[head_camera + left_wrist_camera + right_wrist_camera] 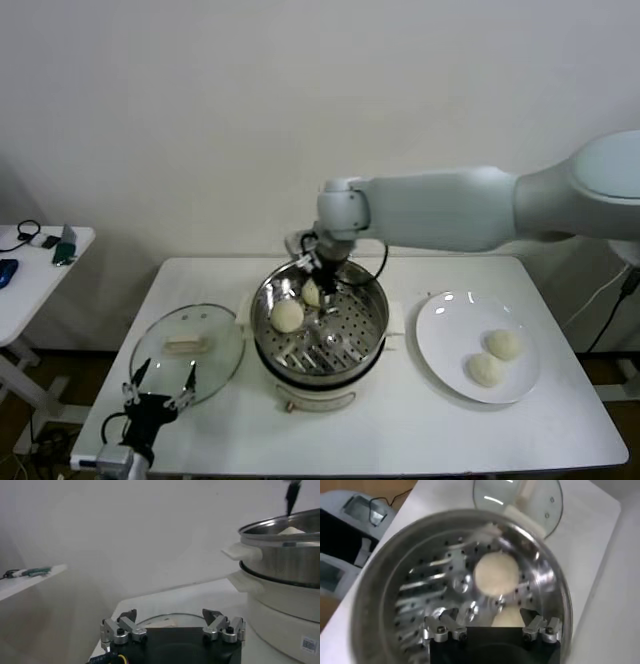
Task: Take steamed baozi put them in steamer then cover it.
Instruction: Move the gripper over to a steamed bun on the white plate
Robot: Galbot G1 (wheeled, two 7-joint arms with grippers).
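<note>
The steel steamer (352,338) sits on its cream pot base (318,395) mid-table. Two baozi lie inside it: one at its left (287,315), one at the back (312,292). Two more baozi (503,344) (485,369) lie on the white plate (450,330). My right gripper (325,277) is open, above the steamer's back part; the back bun (507,618) lies well below its fingers, the other bun (496,575) beyond. The glass cover (188,350) lies flat on the table to the left. My left gripper (160,387) is open and empty, at the cover's front edge.
In the left wrist view the steamer (285,555) stands on the pot base (285,600), and the cover (170,620) lies just past my open left gripper (170,615). A small white side table (40,262) with a few items stands far left.
</note>
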